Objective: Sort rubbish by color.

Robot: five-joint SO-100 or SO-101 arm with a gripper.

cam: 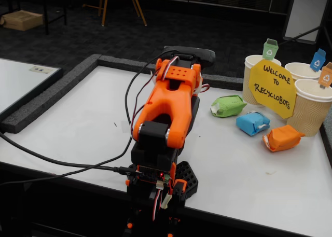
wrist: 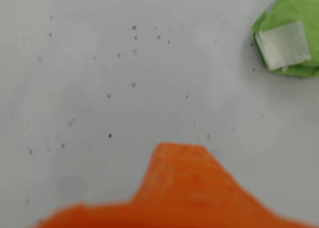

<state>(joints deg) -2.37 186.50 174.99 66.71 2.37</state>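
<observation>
Crumpled paper is what I am dealing with: three small wrapped lumps lying on the white tabletop (cam: 88, 117), so I judge them light, soft and easy to squash, with little to break. The green paper-wrapped lump (cam: 227, 105) sits nearest the folded orange arm (cam: 168, 110) in the fixed view, the blue paper-wrapped lump (cam: 252, 123) just beside it to the right, and the orange paper-wrapped lump (cam: 282, 138) further right again, close to the tan ribbed paper cups (cam: 311, 107) and the yellow welcome sign (cam: 272, 87).

My wrist view shows the green lump (wrist: 291, 36) at the upper right edge, with a strip of whitish tape across its face. That tape probably makes one side slicker, so I would close across the creased paper flanks at the lump's middle, squeezing gently enough that it dents rather than pops out.

An orange blur (wrist: 182, 193) along the bottom of the wrist view looks like part of the gripper, but I cannot tell whether the pincer is wide or narrow. It holds nothing that I can see.
</observation>
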